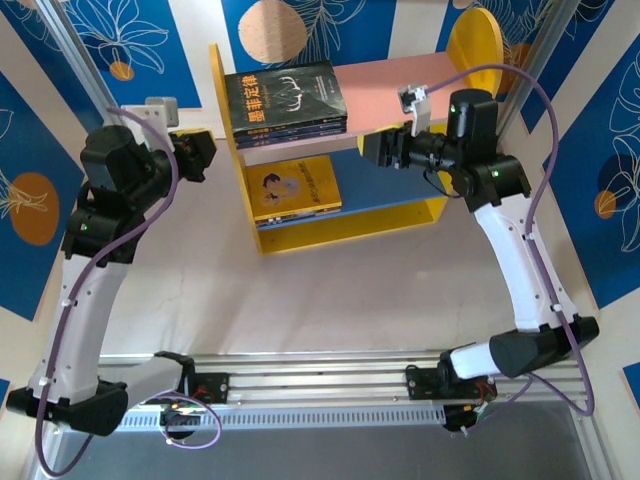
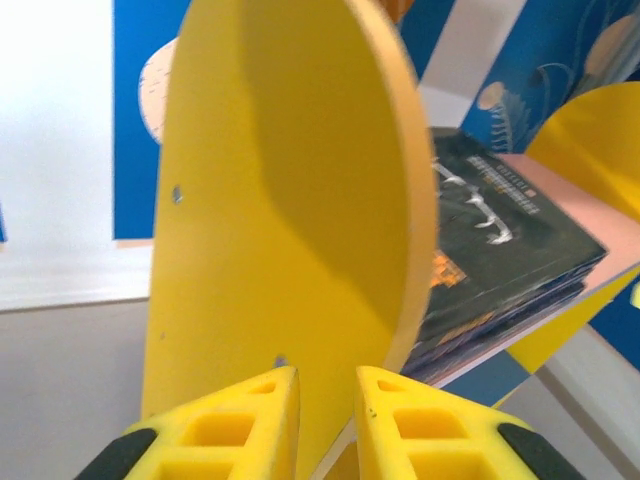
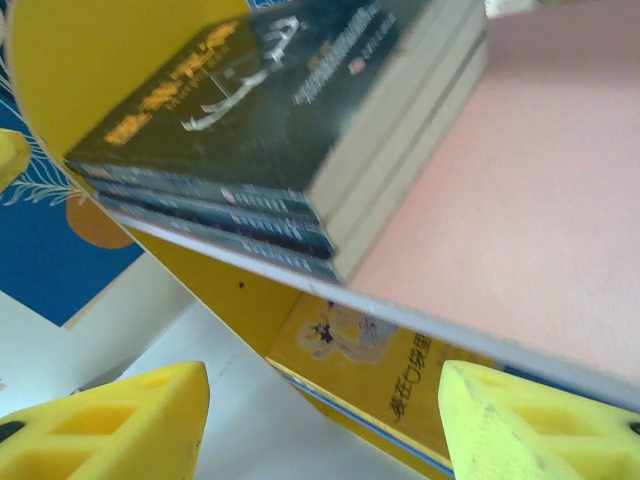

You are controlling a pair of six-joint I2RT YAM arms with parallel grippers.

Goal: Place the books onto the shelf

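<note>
The shelf [image 1: 440,212] is standing at far centre of the table [image 1: 330,290], open side facing near. A stack of dark books [image 1: 290,100] is lying flat on the pink upper board [image 1: 390,90], sitting at its left end by the yellow side panel [image 2: 280,200]. The black antlers book [image 3: 250,90] is lying on top, cover up. Exact no. of bks in the stack is hard to tell. The yellow book [image 1: 297,187] is lying flat on the blue lower board [image 1: 390,192], also at left end, cover up w/ its cartoon figure showing.

The L gripper [image 1: 200,155] is hovering just left of the shelf, pointing right at the outside of that side panel. Its yellow fingers [image 2: 250,425] are sitting nearly together, just a thin slit btwn them, nothing clamped, so slightly open. Touching the panel or not: can't tell.

The R gripper [image 1: 372,150] is hanging at the near edge of the pink upper board, just right of the stack. Its fingers are standing wide apart w/ nothing btwn them: open, holding nothing. In the R wrist view the board's near edge is running across ahead of the fingers, stack above it, yellow book below.
</note>
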